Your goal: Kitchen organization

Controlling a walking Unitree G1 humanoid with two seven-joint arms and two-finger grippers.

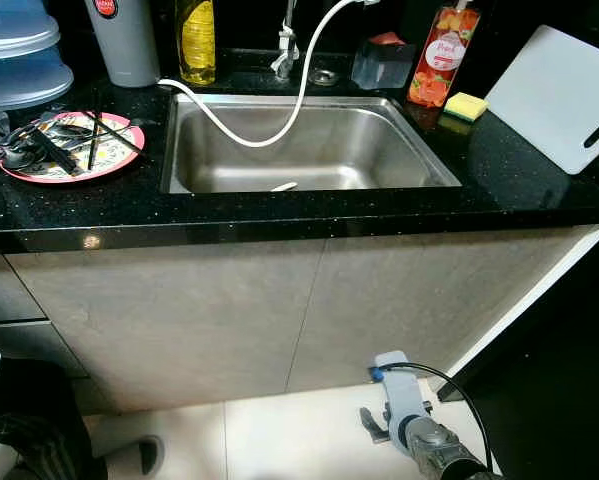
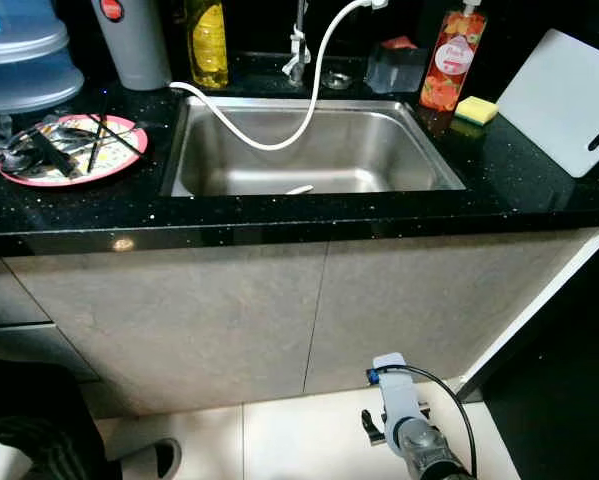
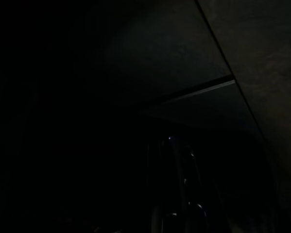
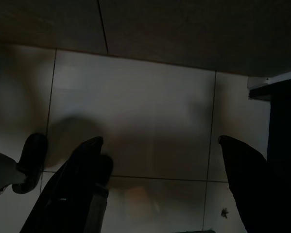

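Black speckled stone is what my head camera meets first: the countertop [image 1: 519, 190] runs across, with the steel sink [image 1: 309, 150] sunk in its middle. At nine o'clock from the sink sits a pink plate [image 1: 74, 148] heaped with dark utensils [image 1: 54, 150], their long axes lying roughly flat, handles splaying towards four and five o'clock. At three o'clock, a white cutting board [image 1: 559, 95] leans tilted, long axis running up towards ten o'clock; a yellow sponge [image 1: 466, 105] and a red soap bottle [image 1: 441, 58] stand near it. A white hose [image 1: 279, 120] droops into the basin.

My right arm hangs low by the cabinet front [image 2: 279, 310]. My right wrist camera looks down on pale floor tiles; my right gripper [image 4: 160, 165] has its fingers spread wide, holding nothing.

My left wrist camera is near black; whether my left gripper is spread or closed, I cannot tell.

Nothing is in hand yet, I judge. To do this well, I should raise an arm level with the counter before reaching, and approach the utensils across their length.
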